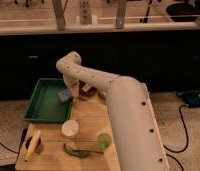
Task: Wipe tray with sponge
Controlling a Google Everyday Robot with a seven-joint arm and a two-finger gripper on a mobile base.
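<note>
Claw [68,93] low over the right edge of the tray [42,102], pinched tight on the sponge [65,95]. Sponge small and blue, sitting at the tray's right rim, roughly midway along that side; cannot tell whether pressed to the tray floor or just above it. Tray green, shallow, raised rim, lying on the left part of the wooden desk [88,122], overhanging its left side a little. White arm [118,105] sweeping in from the lower right, bending at an elbow above the tray's far right corner, then dropping down to the claw. Behind the arm, a reddish-brown bowl [88,90], partly hidden. Nearer on the desk: a white cup [70,128] just past the tray's near right corner, a green apple [104,140] to its right beside the arm, a dark green elongated item [75,150] in front of the cup. Banana [32,145] at the desk's near left corner, resting on something dark.
</note>
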